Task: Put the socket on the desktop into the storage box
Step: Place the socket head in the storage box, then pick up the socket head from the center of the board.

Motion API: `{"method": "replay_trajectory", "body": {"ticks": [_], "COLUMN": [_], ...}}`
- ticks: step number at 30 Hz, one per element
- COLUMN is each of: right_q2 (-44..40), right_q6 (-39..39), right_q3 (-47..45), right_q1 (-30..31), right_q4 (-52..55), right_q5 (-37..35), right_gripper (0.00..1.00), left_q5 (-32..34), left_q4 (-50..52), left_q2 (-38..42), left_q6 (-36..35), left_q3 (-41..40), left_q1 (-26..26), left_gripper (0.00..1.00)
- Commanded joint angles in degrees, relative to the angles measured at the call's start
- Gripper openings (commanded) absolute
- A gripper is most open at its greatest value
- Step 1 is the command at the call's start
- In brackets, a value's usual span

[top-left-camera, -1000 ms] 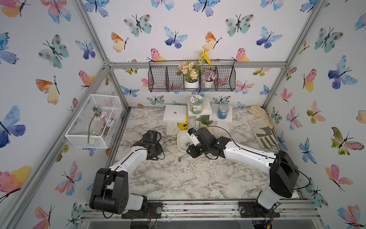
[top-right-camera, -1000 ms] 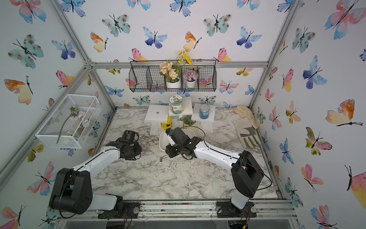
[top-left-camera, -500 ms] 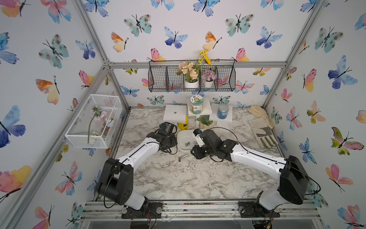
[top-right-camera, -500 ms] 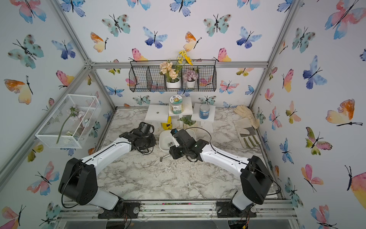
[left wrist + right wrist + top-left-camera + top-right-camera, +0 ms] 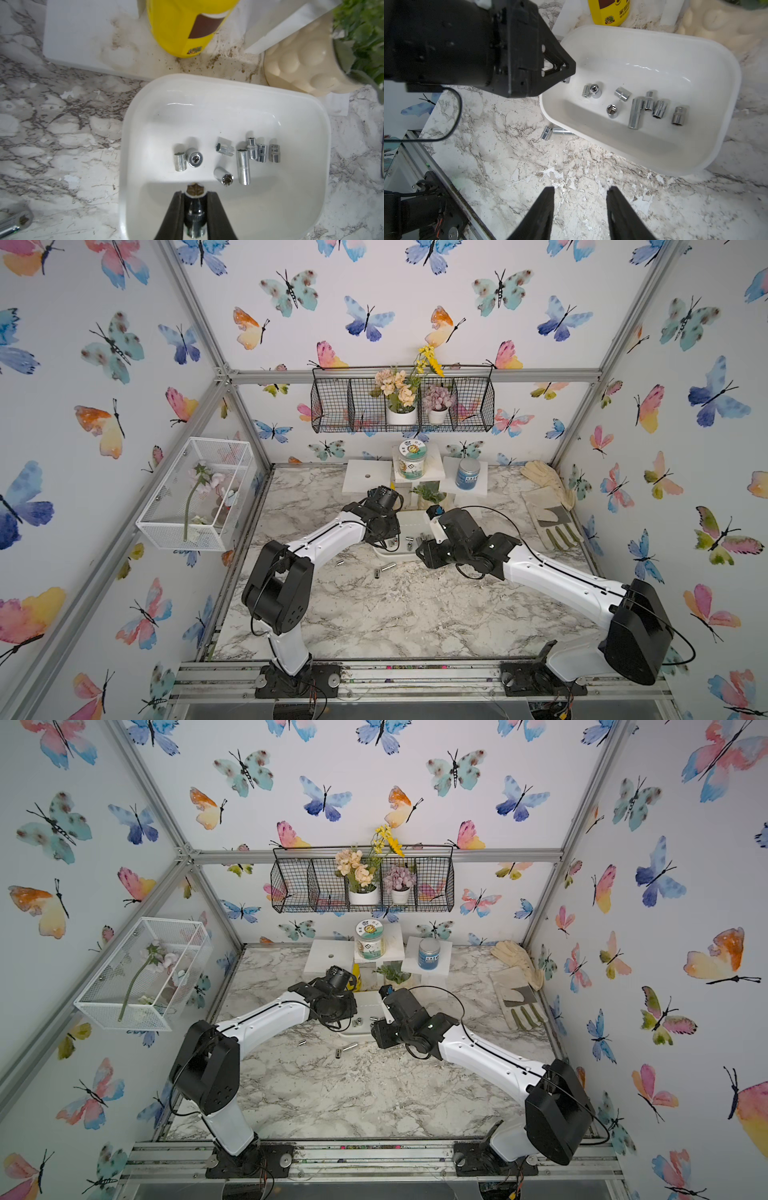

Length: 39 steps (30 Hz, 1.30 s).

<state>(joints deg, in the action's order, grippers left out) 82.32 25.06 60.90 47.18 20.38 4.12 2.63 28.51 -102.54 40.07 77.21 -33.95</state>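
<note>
Toward the left of the table (image 5: 395,614), three loose sockets (image 5: 377,572) are lying just in front of the white box (image 5: 228,116), as a top view shows. The left gripper (image 5: 195,195) is clamping one socket (image 5: 194,189) over the box, where eight more sockets (image 5: 243,166) are lying on its floor. The right gripper (image 5: 580,191) is hovering with its jaws apart and empty above bare table just beside the box.
</note>
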Motion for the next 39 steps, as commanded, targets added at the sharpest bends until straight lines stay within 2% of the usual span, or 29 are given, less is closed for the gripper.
{"method": "replay_trajectory", "body": {"ticks": [1,17,26,30,36,39], "right_q2": [-1.8,-4.7,-4.7,-4.7,-4.2,-4.3], "right_q6": [0.9,1.8,1.9,2.0,1.7,1.8], "right_q3": [-1.4,-3.8,-3.6,-3.5,-3.0,-2.9], "right_q1": [-0.5,-1.6,-1.7,-1.7,-1.7,-1.7], "right_q4": [1.2,1.9,2.4,2.4,2.6,2.6], "right_q5": [-2.1,-2.5,-2.8,-2.9,-2.7,-2.7], "right_gripper": [0.46,0.46,0.46,0.46,0.47,0.46], "left_q5": [-0.8,-1.5,-1.6,-1.7,-1.5,-1.3], "left_q4": [0.7,-1.0,-1.4,-1.4,-1.5,-1.5], "left_q2": [-2.9,-14.2,-17.7,-18.0,-16.7,-15.1], "left_q6": [0.1,-0.2,-0.8,-0.9,-0.8,-0.8], "left_q3": [2.9,9.5,11.2,11.3,10.8,9.8], "left_q1": [-1.2,-3.1,-3.3,-3.3,-3.5,-3.6], "left_gripper": [0.11,0.12,0.15,0.22,0.44,0.45]}}
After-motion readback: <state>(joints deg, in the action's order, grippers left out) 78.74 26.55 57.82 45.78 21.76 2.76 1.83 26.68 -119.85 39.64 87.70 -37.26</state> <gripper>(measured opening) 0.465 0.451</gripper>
